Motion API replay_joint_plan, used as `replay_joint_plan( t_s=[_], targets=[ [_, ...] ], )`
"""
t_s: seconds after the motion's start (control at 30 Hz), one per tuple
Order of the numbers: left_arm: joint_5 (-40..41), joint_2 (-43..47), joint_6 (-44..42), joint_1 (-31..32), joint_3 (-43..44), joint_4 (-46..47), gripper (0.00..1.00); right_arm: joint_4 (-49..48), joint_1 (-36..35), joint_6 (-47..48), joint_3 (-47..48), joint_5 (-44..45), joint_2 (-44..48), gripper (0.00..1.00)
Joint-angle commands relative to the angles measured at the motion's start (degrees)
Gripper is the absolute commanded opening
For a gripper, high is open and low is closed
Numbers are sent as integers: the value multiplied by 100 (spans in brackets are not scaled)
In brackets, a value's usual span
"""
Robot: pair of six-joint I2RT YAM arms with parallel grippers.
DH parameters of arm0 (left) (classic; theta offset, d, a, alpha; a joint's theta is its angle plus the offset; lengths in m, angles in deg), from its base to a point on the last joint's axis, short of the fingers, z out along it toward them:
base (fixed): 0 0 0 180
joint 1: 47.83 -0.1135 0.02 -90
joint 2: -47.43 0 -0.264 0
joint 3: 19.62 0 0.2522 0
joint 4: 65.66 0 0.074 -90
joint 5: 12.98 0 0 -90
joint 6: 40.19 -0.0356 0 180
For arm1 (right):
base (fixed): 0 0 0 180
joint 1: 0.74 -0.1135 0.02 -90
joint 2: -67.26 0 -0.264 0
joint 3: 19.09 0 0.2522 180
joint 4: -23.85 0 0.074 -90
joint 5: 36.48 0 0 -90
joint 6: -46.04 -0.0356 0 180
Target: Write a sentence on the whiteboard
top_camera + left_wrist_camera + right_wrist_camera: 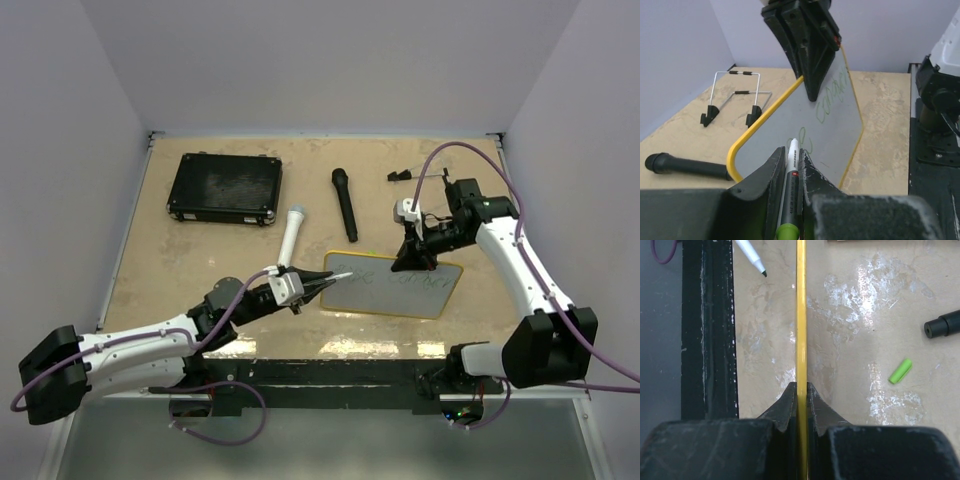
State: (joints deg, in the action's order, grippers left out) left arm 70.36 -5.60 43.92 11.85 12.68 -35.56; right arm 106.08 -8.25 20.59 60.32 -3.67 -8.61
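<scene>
Top: your whiteboard, yellow-rimmed with a faint green sentence, is held front-centre above surface. Case far left, shut, contents unseen.
L wrist: left hand clamps marker, tip over whiteboard.
R wrist: right hand pinches whiteboard's yellow edge.

High rear overview, close wrist views, whiteboard shared

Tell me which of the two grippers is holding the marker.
The left gripper: the marker is clamped in it, tip toward the whiteboard. The right gripper clamps the board's yellow rim instead.
</scene>
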Motion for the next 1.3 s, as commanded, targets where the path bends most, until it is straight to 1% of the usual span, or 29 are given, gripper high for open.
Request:
replay_joint_plan(
  t_s=[0.0,0.1,0.2,0.27,0.3,0.4,0.47,0.53,0.7,0.77,0.8,0.87,1.0,1.1,1.27],
  targets=[
    [-872,144,-483,-18,570,-921,0,-167,-23,163,-52,-346,248,0],
    [-1275,346,-737,-18,712,-1361,0,-351,-23,14,-131,-346,284,0],
    [-1521,575,-1010,-18,642,-1293,0,-361,-23,4,-105,-250,100,0],
    [-1751,654,-1116,-18,904,-1835,0,-369,-14,5,-140,-249,38,0],
    [-1682,689,-1168,-9,1036,-2115,0,-387,-14,-13,-140,-258,47,0],
    [-1532,760,-1362,-18,941,-2170,0,-405,-14,-31,-52,-275,-58,0],
    [-1601,690,-1397,-18,1010,-2302,0,-334,-23,22,-96,-258,-77,0],
    [-1602,558,-1380,-18,1142,-2530,0,-473,4,-65,-157,-275,20,0],
    [-1514,408,-1459,-88,1160,-2522,0,-510,-5,-171,-140,-170,20,0],
    [-1523,425,-1363,-88,1186,-2584,0,-711,21,-320,-236,-170,177,0],
    [-1488,478,-1319,-97,1117,-2445,0,-808,13,-503,-263,-161,205,0],
    [-1496,505,-1379,-176,1020,-2312,0,-835,13,-540,-211,-117,170,0],
    [-1584,495,-1494,-220,1388,-3083,0,-773,39,-514,-263,-160,257,0],
    [-1497,662,-1503,-220,1213,-2928,0,-853,39,-593,-272,-152,275,0],
    [-1549,637,-1398,-238,1257,-2935,0,-957,56,-742,-315,-82,345,0]
  ],
)
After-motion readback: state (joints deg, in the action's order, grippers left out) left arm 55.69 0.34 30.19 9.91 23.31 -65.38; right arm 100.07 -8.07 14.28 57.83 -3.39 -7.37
